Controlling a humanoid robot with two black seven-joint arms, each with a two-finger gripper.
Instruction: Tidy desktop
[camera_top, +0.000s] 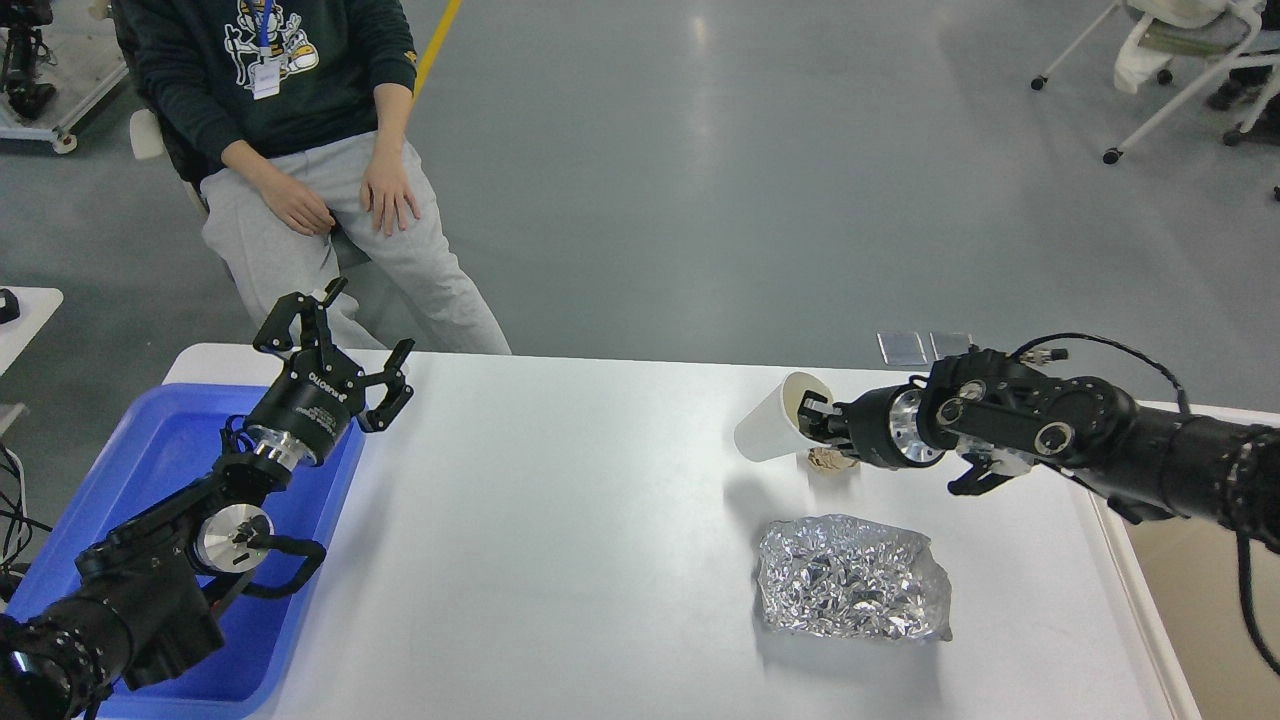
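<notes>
The white desktop fills the lower view. My right gripper is shut on the rim of a white paper cup, one finger inside its mouth, and holds it tilted on its side above the table. A small crumpled beige scrap lies on the table under the gripper. A crumpled sheet of silver foil lies nearer, to the right of centre. My left gripper is open and empty, raised above the far left corner of the desktop, over the blue tray's far edge.
A blue plastic tray sits at the left edge, under my left arm. A beige bin stands off the right edge. A seated person is beyond the far left corner.
</notes>
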